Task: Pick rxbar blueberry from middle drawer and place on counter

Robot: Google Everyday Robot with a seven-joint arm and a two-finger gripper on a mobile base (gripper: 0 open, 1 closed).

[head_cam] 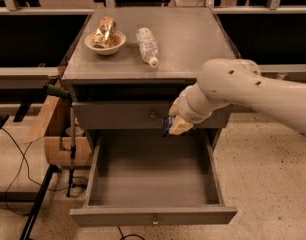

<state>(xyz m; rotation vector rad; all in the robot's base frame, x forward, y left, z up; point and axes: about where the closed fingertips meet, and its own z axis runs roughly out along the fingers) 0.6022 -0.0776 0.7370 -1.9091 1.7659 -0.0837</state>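
My gripper (174, 125) is shut on the rxbar blueberry (166, 125), a dark navy packet of which only an edge shows at the fingers' left side. It hangs above the back of the open middle drawer (153, 216), level with the closed top drawer's front. The drawer's grey floor is bare. The counter (193, 39) lies above and behind the gripper. My white arm reaches in from the right.
On the counter a tan bowl (105, 43) holds a gold foil packet (104, 30); a clear plastic bottle (147, 45) lies beside it. A cardboard box (57, 134) and a stand with cables sit on the floor to the left.
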